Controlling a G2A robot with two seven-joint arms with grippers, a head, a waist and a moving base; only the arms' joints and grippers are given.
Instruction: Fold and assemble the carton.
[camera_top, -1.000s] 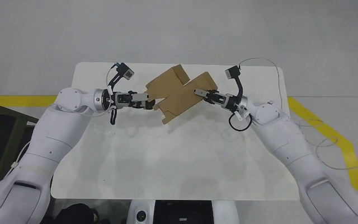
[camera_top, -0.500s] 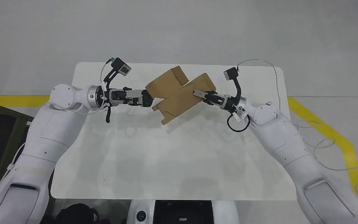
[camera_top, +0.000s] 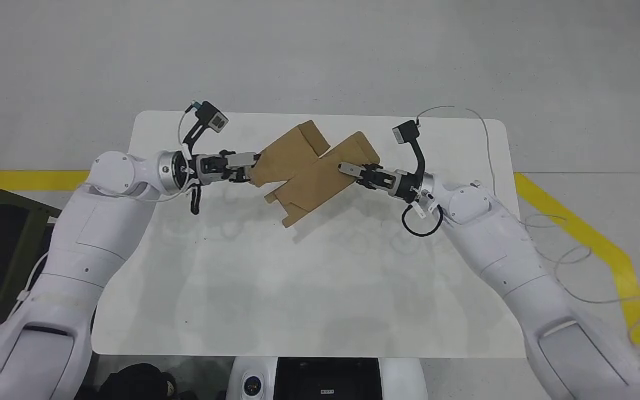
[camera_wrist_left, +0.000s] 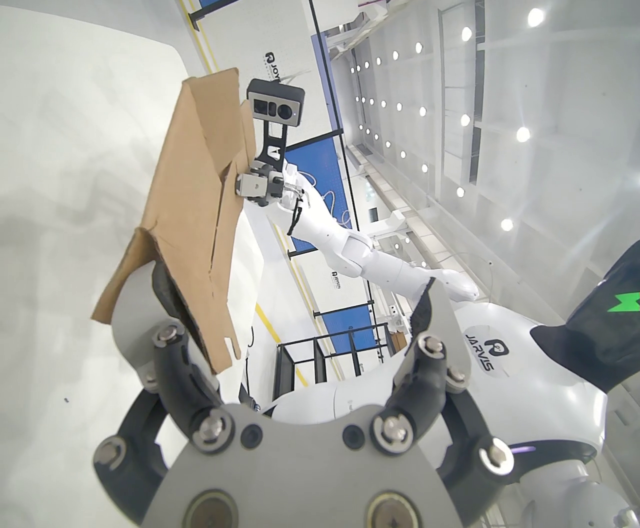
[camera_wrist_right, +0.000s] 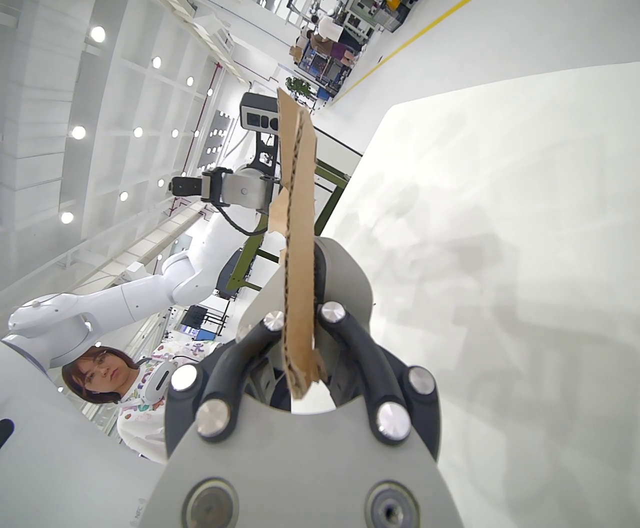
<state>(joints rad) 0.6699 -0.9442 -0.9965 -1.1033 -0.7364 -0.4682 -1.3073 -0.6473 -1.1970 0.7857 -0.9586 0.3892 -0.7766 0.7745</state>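
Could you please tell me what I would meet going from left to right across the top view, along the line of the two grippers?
left gripper, open at the carton's left edge → carton → right gripper, shut on the carton's right part

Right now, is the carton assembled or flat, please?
Flat: the carton is a thin unopened blank, seen edge-on in the right pincer.

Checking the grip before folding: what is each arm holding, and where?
The right gripper pinches the carton by the edge nearest it. The left gripper is open at the opposite end, gripping nothing.
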